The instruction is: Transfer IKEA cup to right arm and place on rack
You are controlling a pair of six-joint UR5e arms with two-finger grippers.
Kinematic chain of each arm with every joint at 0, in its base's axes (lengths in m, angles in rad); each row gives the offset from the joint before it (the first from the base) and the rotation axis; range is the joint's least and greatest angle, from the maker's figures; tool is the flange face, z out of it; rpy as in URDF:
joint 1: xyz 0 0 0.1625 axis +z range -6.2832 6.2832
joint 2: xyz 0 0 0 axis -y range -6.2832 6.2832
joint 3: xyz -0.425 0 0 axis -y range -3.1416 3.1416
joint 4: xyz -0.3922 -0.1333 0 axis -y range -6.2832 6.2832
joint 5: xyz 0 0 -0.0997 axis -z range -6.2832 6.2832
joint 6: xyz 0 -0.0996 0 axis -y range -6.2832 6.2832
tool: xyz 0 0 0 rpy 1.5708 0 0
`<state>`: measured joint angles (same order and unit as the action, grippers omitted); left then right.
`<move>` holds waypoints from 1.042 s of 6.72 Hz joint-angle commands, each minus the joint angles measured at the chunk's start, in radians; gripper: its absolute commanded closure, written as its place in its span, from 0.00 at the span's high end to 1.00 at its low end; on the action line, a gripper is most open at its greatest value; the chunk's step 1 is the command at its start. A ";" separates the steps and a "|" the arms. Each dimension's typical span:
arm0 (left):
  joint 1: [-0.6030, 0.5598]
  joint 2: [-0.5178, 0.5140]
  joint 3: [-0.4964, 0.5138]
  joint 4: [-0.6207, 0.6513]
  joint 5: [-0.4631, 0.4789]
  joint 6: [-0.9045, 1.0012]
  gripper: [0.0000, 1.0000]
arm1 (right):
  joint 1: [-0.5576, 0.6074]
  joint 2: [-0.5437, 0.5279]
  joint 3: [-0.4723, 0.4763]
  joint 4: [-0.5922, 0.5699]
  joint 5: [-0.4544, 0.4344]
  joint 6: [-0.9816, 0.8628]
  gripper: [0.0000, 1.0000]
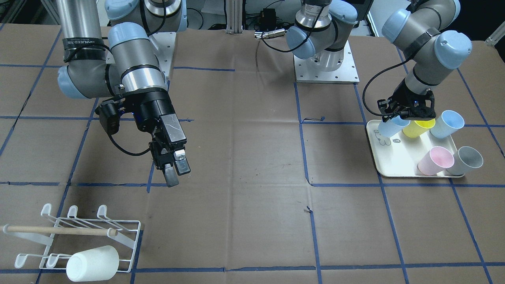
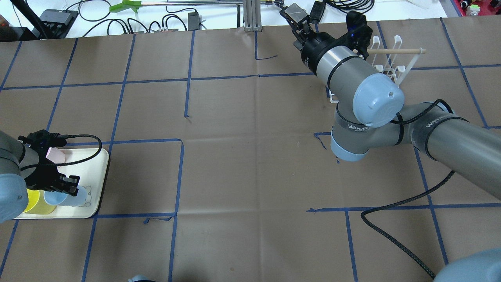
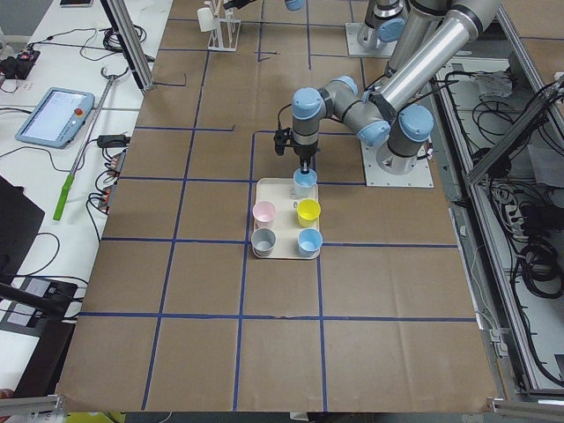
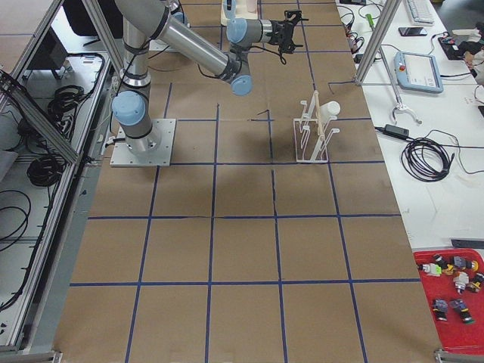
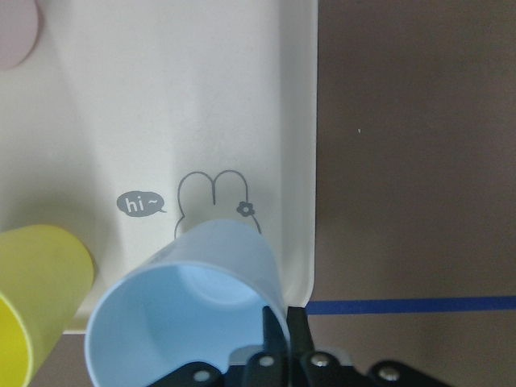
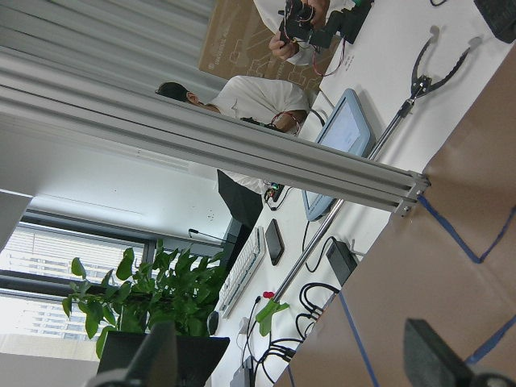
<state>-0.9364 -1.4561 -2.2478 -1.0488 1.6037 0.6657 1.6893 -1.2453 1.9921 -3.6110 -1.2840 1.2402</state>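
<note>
My left gripper (image 1: 406, 115) is shut on the rim of a light blue cup (image 1: 388, 127), which hangs tilted over the corner of the cream tray (image 1: 394, 161). In the left wrist view the fingers (image 5: 278, 339) pinch the cup's rim (image 5: 185, 306) above the bunny drawing. My right gripper (image 1: 177, 173) is open and empty, held above the table well away from the white wire rack (image 1: 79, 232). In the right wrist view its fingertips (image 6: 435, 363) stand wide apart. A white cup (image 1: 92, 263) lies on the rack.
On the tray stand a yellow cup (image 1: 418, 128), another light blue cup (image 1: 447, 124), a pink cup (image 1: 436, 160) and a grey cup (image 1: 465, 161). The rack (image 2: 391, 66) sits near the table's far edge, beside my right arm's wrist. Both arm bases stand on metal plates (image 1: 327, 71).
</note>
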 commanded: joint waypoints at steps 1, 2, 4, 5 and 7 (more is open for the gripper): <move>-0.033 0.022 0.202 -0.220 -0.062 -0.012 0.00 | 0.018 0.003 0.001 -0.006 0.000 0.125 0.99; -0.067 0.005 0.349 -0.350 -0.086 -0.015 0.00 | 0.023 0.006 0.001 -0.005 0.000 0.125 0.99; -0.116 -0.079 0.552 -0.453 -0.186 -0.032 0.00 | 0.023 0.013 -0.001 0.002 -0.002 0.125 1.00; -0.160 -0.119 0.636 -0.451 -0.273 -0.028 0.00 | 0.023 0.011 0.001 0.009 -0.006 0.125 1.00; -0.226 -0.148 0.654 -0.336 -0.522 -0.014 0.00 | 0.023 0.004 -0.001 0.012 -0.008 0.125 1.00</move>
<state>-1.1308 -1.5911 -1.5988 -1.4560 1.2331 0.6445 1.7119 -1.2367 1.9915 -3.6009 -1.2907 1.3652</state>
